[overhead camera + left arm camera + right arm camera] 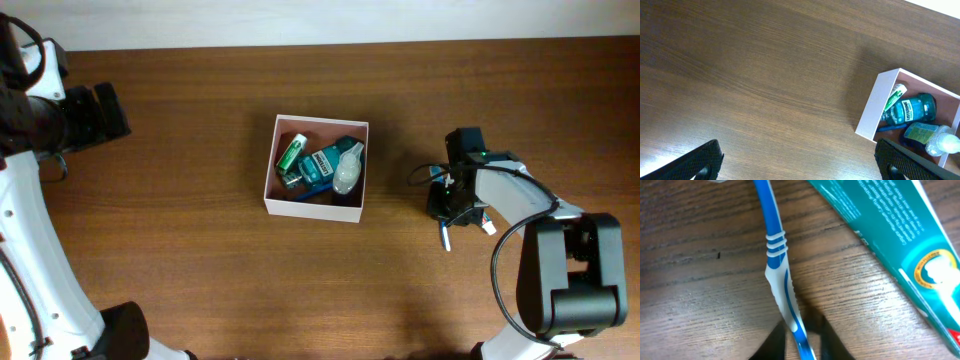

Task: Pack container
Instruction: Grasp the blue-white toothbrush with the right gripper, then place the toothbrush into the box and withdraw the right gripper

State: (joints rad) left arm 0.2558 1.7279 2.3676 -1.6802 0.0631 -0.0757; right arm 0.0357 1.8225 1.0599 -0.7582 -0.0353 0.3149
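Observation:
The container [268,172], a square white box with a pinkish-brown inside, sits mid-table and holds a green-white tube [291,153], a teal mouthwash bottle [320,168] and a clear bottle [348,172]. It also shows at the right of the left wrist view [873,114]. My right gripper [450,208] is right of the box, low over the table. In the right wrist view its fingers [802,342] are closing around the handle of a blue-white toothbrush [776,250]. A teal toothpaste tube [900,245] lies beside it. My left gripper [800,160] is open and empty, far left of the box.
The left arm's black gripper body [100,112] hovers over the table's far left. The right arm's base [570,270] stands at the right front. Bare wooden tabletop [200,260] surrounds the box.

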